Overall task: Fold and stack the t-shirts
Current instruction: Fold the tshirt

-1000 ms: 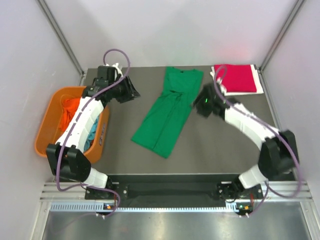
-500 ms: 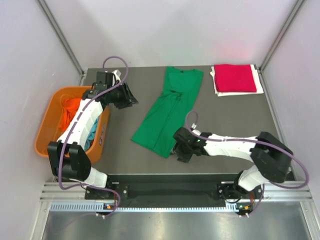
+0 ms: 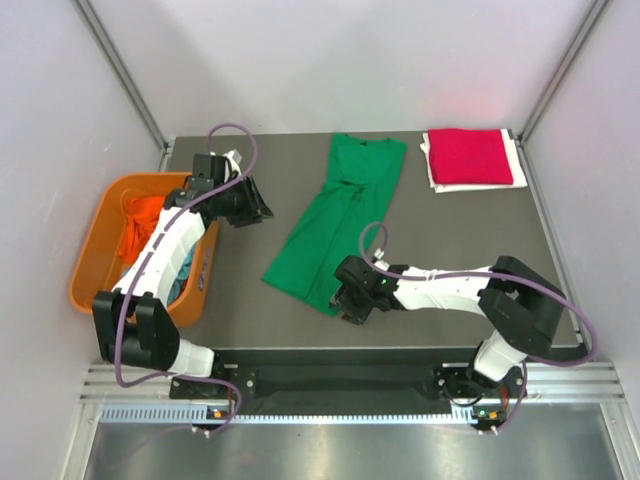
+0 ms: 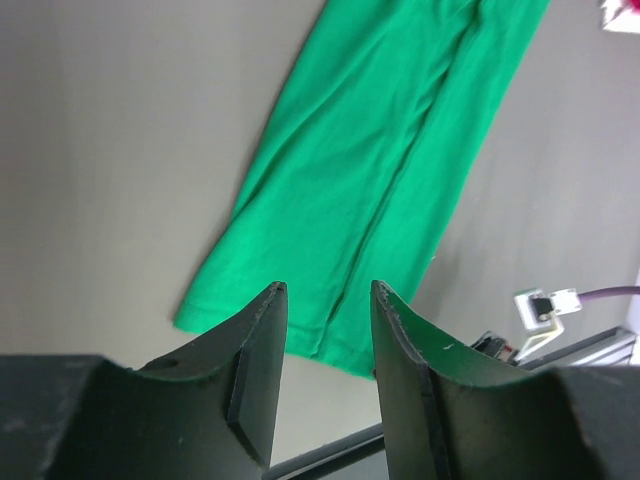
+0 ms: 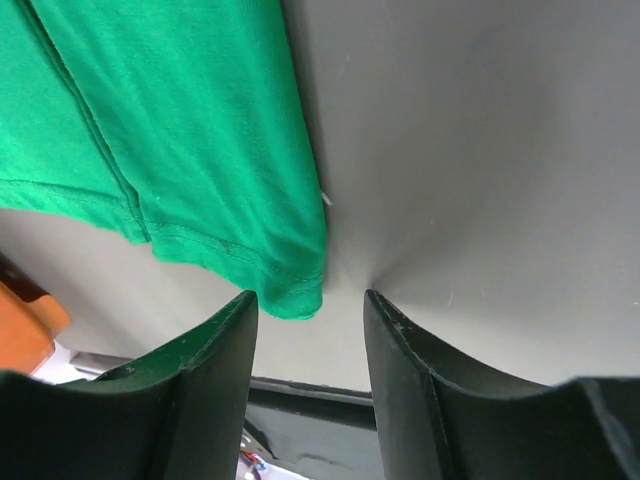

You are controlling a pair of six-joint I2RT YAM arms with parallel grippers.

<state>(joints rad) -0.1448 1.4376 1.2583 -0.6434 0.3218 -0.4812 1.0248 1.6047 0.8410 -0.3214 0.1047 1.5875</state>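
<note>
Jaws spread on both arms, pinching nothing: the right gripper (image 5: 310, 300) sits low at the near hem corner of the green t-shirt (image 3: 338, 222), folded lengthwise mid-table; the left gripper (image 3: 258, 205) hovers to its left. Next, I judge, comes closing on that hem (for the crosswise fold). A folded red t-shirt (image 3: 470, 157) lies far right; the orange tub (image 3: 88, 275) at left holds an orange t-shirt (image 3: 135, 225) and a blue t-shirt (image 3: 183, 268)

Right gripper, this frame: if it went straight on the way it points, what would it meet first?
Most likely the near hem corner of the green t-shirt, which lies just ahead between the open fingers of the right gripper. Depth is unclear, so it might touch the table beside it.
</note>
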